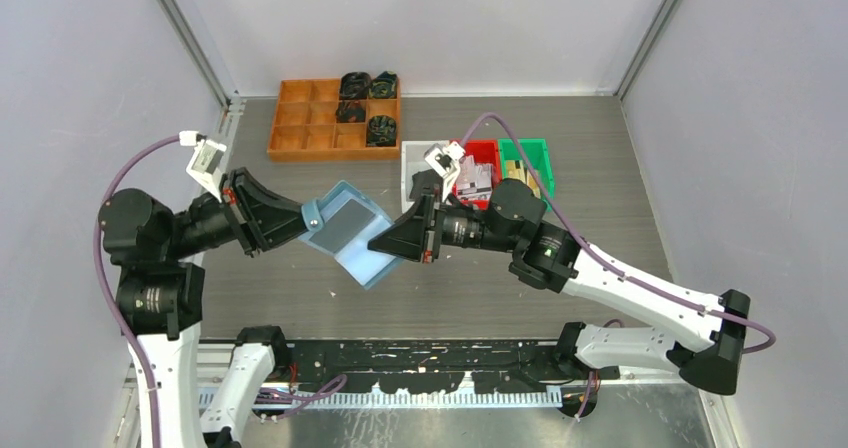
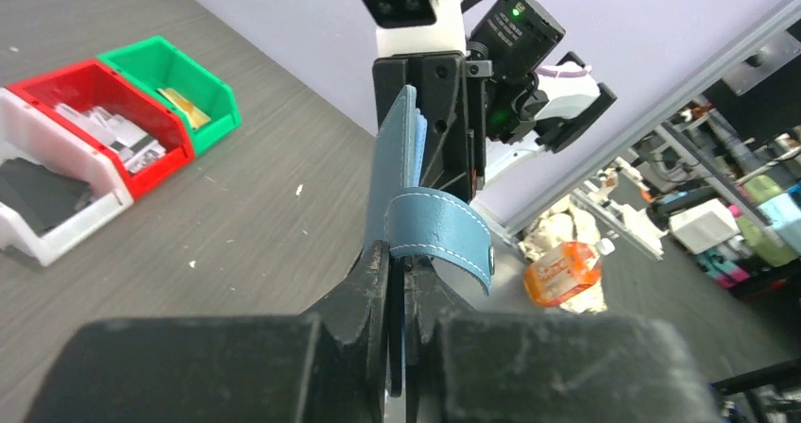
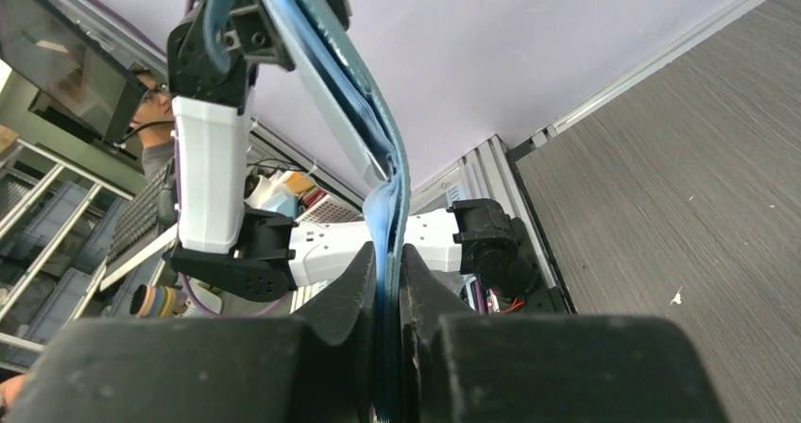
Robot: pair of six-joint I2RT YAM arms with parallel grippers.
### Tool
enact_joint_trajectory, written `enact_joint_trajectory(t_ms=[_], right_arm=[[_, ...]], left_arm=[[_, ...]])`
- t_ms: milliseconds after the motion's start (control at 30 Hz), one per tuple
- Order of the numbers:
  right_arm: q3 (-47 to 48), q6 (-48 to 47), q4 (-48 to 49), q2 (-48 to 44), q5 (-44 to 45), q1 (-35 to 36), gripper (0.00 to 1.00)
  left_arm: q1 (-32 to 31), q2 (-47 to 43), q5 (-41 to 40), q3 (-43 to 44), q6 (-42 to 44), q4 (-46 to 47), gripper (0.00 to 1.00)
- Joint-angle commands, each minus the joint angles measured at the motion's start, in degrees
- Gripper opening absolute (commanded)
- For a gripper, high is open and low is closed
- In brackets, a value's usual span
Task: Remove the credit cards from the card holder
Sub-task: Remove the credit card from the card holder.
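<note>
Blue card holder (image 1: 370, 266) is hanging in mid-air, nearer the arms than the orange tray (image 1: 300, 133), with the left end effector (image 1: 303, 220) and right end effector (image 1: 380, 243) clamping opposite edges. They're spreading it open, I'd say; next, one needs freeing to pinch the grey card (image 1: 345, 218) inside.

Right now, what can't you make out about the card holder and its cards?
- Top external: the light blue soft folding card holder shows one dark grey flat card. Any card beneath it is hidden.
- Left wrist: holder edge-on beyond the left gripper, so its pockets are unseen.
- Right wrist: edge-on too, and the right gripper covers its edge.
- Orange compartment tray: dark items too small to identify.
</note>
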Motion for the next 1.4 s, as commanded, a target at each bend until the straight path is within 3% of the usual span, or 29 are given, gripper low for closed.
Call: enact_joint_trajectory(t_ms=[0,100,300,667,967,1367], right_arm=[[4.26,2.18,3.27,2.47,1.69,0.23,0.12],[5.27,3.18,4.35,3.86,2.02,0.23,0.08],[6.07,3.62,4.99,5.06,1.87,0.29,0.04],[8.69,2.8,2.86,6.49,7.25,0.32,0.01],[8.12,2.37,1.97,5.67,7.6,0.26,0.01],[9.24,1.38,0.16,6.6,8.11,0.28,0.01]], left_arm=[[0.12,-1.5,-1.38,1.93,10.79,-5.62,0.0],[0.14,-2.9,-5.29,3.08,22.1,-12.84,0.0],[0.18,-4.9,-11.04,2.17,25.62,-13.3,0.0],[0.08,-3.11,-3.46,-4.17,0.75,0.25,0.04],[0.14,-5.57,-11.22,-4.92,9.18,-4.08,0.05],[0.15,-4.29,-5.0,-8.8,-2.35,-2.02,0.15]])
